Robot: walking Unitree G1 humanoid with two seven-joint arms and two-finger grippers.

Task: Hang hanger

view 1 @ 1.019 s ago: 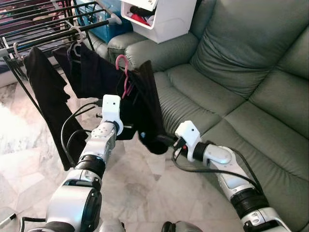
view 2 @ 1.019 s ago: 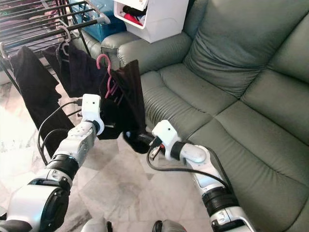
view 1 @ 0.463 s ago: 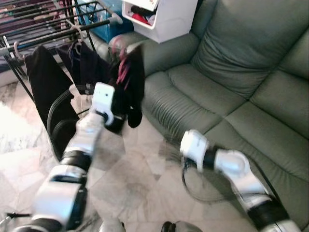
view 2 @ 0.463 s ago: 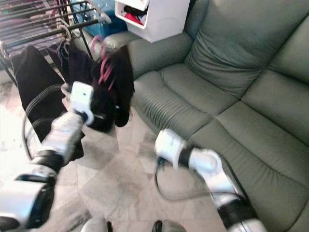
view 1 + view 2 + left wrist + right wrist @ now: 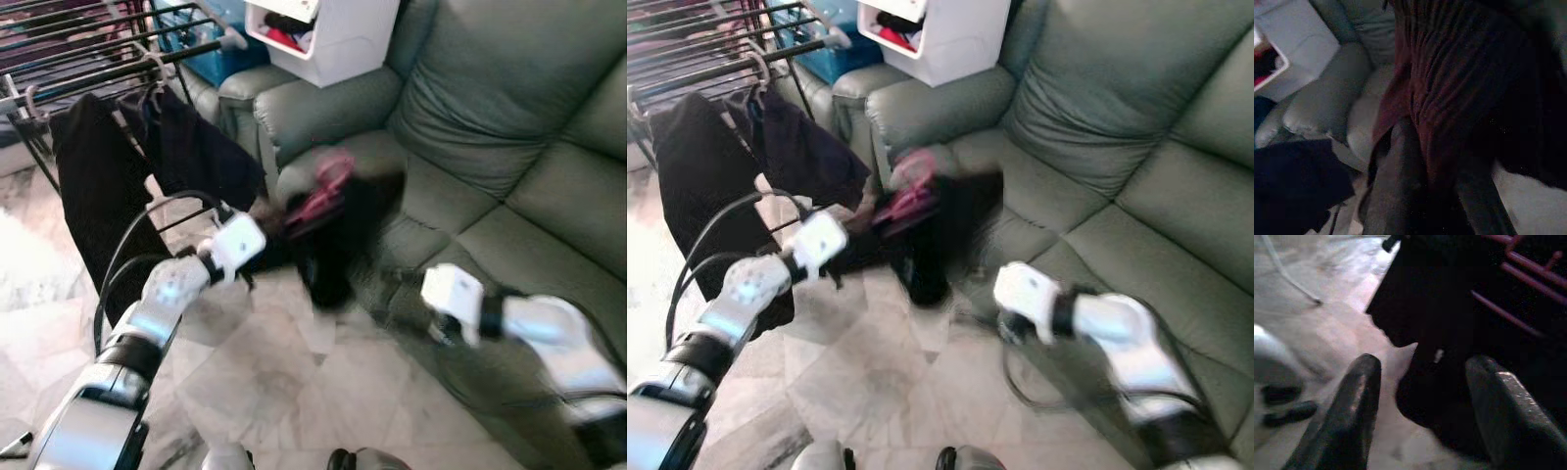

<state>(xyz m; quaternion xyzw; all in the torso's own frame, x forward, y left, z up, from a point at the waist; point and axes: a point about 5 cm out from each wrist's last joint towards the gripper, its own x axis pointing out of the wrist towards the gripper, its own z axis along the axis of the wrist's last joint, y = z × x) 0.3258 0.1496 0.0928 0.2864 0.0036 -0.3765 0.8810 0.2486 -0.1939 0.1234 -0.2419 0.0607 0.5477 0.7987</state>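
1. The left gripper is reaching toward the sofa, carrying a pink hanger with a dark garment draped over it; the head views are blurred here.
2. In the left wrist view the left jaws are lying against the dark red folds of the cloth and appear to be closed on the garment, though the contact itself is too dark to confirm.
3. The right gripper is hovering just beside the garment's lower edge with its jaws open and holding nothing; the pink bars of the hanger are showing just beyond them.
4. The hanger and garment are hanging in the air between the drying rack and the sofa arm, tilted, and are not resting on any rail.
5. Two other dark garments are already hanging on the rack.
6. Judged progress: the pick-up is done; the hooking onto a rack rail is left, and the hanger is well apart from the rails.
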